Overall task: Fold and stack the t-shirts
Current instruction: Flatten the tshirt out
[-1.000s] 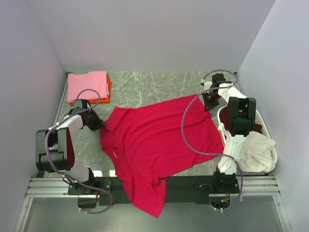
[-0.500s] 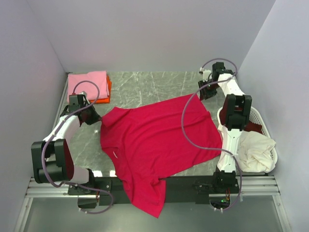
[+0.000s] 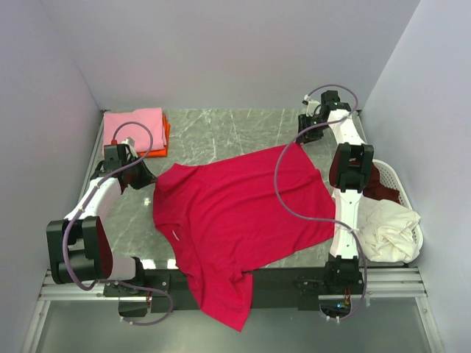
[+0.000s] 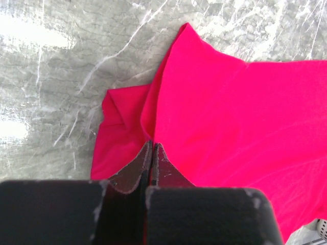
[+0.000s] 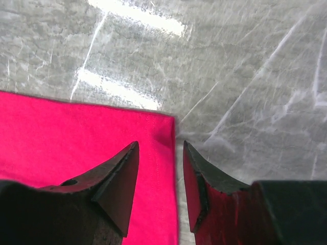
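- The left gripper (image 4: 152, 145) has its jaws pressed together on a pinch of the red t-shirt (image 3: 235, 213), at the sleeve fold right at its tips.
- The right gripper (image 5: 161, 148) has its jaws spread, holding nothing. The shirt's far hem corner lies flat just beneath and between them.
- A second ago the right jaws were closed at the hem edge, nearer the front than that corner. They have since parted and moved off toward the back wall (image 3: 221, 51).
- The left arm was bent a second ago. It has since raised its gripper a little, and keeps its grip on the sleeve.
- The shirt's long axis runs from the left jaws across to the right jaws. The neck end is nearer the left jaws, and the hem is at the right, tilted toward the back.
- Its other sleeve droops over the table's near edge, well away from both grippers.
- Behind the left jaws a folded pink t-shirt (image 3: 135, 126) lies on an orange t-shirt (image 3: 165, 132) in the corner.
- To the outer, near side of the right jaws, a white basket (image 3: 419, 235) holds a cream t-shirt (image 3: 390, 228) and a maroon t-shirt (image 3: 383, 190).
- The table (image 3: 221, 136) is grey and marbled, and plain pale walls close in three sides.
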